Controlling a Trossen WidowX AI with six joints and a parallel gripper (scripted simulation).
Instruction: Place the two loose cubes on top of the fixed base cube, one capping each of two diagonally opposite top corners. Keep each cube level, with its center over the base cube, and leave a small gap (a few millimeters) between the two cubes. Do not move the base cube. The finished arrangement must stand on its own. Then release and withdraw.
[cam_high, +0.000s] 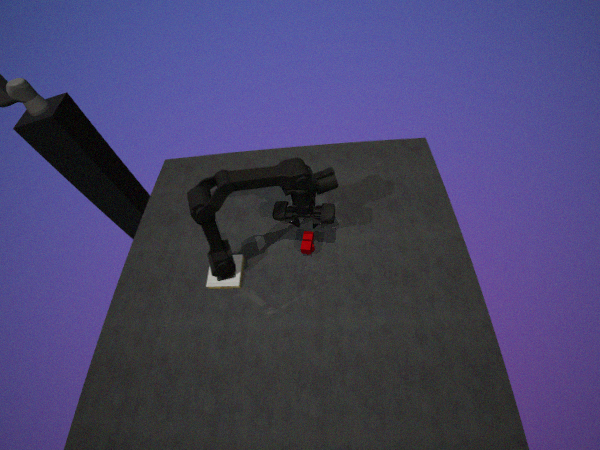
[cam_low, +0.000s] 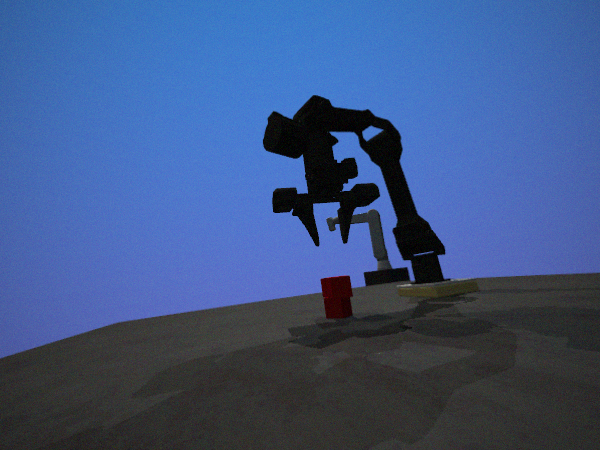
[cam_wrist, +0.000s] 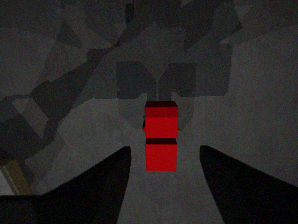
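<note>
Apparently 2 red cubes (cam_high: 308, 234) (cam_wrist: 161, 127) and (cam_high: 306, 246) (cam_wrist: 161, 157) sit up on the base cube (cam_low: 338, 307), near the exterior frame's lower middle, a thin gap between; above, the gripper (cam_high: 306, 226) (cam_low: 331, 245) (cam_wrist: 165, 152) has empty, spread fingers. Likely only withdrawing is left.

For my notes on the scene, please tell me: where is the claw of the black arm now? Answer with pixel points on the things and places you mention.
In the exterior view, the claw (cam_high: 305, 226) (cam_low: 331, 245) (cam_wrist: 165, 152) hangs open above the red cubes (cam_high: 307, 242) (cam_low: 337, 287) (cam_wrist: 161, 156), to the left of the arm's pale base plate (cam_high: 239, 277) (cam_low: 462, 287).
</note>
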